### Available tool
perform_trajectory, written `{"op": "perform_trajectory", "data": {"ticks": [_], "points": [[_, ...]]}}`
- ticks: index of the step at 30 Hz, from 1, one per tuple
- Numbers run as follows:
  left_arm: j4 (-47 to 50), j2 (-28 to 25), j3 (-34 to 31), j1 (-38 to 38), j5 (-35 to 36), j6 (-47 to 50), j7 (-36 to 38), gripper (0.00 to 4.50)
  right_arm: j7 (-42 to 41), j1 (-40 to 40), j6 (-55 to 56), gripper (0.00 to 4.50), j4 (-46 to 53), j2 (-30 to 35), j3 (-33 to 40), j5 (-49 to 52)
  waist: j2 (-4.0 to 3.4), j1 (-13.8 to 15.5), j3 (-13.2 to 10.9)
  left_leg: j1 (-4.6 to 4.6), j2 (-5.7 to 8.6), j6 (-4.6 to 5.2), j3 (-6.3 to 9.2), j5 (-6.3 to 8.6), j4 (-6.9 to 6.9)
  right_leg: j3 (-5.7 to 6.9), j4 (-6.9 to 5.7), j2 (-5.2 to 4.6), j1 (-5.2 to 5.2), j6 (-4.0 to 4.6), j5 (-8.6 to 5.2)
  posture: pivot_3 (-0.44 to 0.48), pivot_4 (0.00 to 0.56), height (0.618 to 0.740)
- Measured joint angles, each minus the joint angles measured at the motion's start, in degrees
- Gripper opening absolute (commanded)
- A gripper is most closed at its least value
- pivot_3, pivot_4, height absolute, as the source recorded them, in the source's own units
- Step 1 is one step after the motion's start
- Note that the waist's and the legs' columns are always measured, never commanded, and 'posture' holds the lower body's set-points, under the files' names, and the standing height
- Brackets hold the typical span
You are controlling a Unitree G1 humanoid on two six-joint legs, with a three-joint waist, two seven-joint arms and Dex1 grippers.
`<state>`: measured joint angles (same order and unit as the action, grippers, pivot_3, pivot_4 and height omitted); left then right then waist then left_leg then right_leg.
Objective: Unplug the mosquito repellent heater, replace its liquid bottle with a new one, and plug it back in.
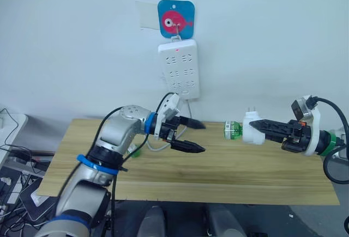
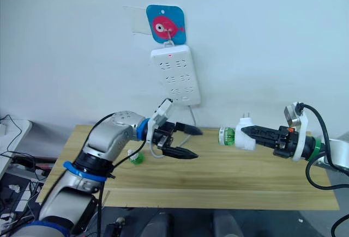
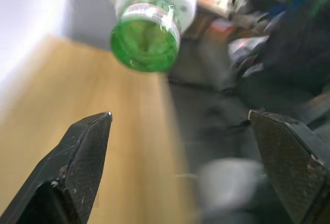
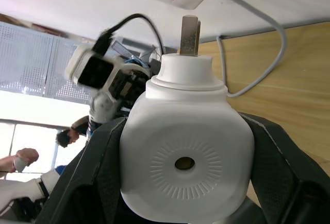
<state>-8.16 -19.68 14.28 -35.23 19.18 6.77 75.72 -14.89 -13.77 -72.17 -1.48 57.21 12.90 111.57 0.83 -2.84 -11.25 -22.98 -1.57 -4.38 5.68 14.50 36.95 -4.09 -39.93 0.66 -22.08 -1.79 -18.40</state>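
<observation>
Mosquito repellent heater [image 1: 252, 127], unplugged, held above the wooden table [image 1: 229, 180] at centre right, clamped by the right gripper [image 1: 260, 127]; its green liquid bottle [image 1: 232, 130] points toward frame centre. Left gripper [image 1: 195, 136], centre, fingers spread wide, empty. White wall behind carries a power strip [image 1: 179, 68] under a blue fish hook [image 1: 176, 19], upper centre. A second green bottle [image 2: 136, 158] lies on the table, partly hidden by the left arm.

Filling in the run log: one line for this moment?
heater: unplugged, held by right gripper | green bottle: still attached | left gripper: open, facing bottle | power strip: on wall
</observation>
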Motion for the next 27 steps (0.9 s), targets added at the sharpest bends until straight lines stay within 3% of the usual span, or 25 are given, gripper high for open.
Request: {"op": "perform_trajectory", "data": {"ticks": [6,10,16,23,27], "points": [[-11.48,5.44,-1.33,-0.50,-10.14,-43.71,-6.75,4.47,-0.01,-1.05,-0.99,2.95,-0.24,-1.52,1.12,-0.01,0.00,0.38,0.00,0.02,0.02,0.01,-0.04,0.00,0.01,-0.04,-0.02,0.02,0.00,0.03,0.08,-0.072,0.178,0.740],[-21.67,7.50,-1.06,-3.42,-13.65,-61.55,-9.86,4.47,-0.01,-1.46,-1.42,2.95,0.13,-2.35,1.56,-0.01,0.01,0.48,0.00,-0.02,0.04,0.02,-0.07,0.01,0.05,-0.08,0.00,0.01,0.00,-0.06,0.14,-0.072,0.178,0.740],[-31.41,8.92,0.94,-7.17,-15.96,-72.99,-13.43,4.47,-0.02,-2.75,-1.92,2.95,1.87,-4.53,1.56,-0.01,0.00,0.22,0.00,-0.02,0.03,0.03,-0.02,0.00,0.04,-0.04,-0.02,0.03,0.00,-0.05,0.15,-0.086,0.179,0.740],[-35.50,9.23,2.86,-9.54,-17.72,-78.00,-17.89,4.47,-0.01,-2.74,-1.95,2.95,2.68,-5.39,1.54,-0.01,0.00,-0.40,0.00,-0.02,0.04,0.03,-0.01,0.00,0.05,-0.03,-0.04,0.03,0.01,-0.05,0.15,-0.095,0.178,0.740],[-36.15,8.91,4.47,-10.28,-17.45,-79.03,-18.89,3.37,-0.01,-2.74,-1.98,2.95,2.94,-5.39,1.54,-0.01,0.00,-0.46,0.00,-0.01,0.03,0.03,0.00,0.00,0.04,-0.03,-0.05,0.03,0.01,-0.05,0.15,-0.095,0.178,0.740]]}}
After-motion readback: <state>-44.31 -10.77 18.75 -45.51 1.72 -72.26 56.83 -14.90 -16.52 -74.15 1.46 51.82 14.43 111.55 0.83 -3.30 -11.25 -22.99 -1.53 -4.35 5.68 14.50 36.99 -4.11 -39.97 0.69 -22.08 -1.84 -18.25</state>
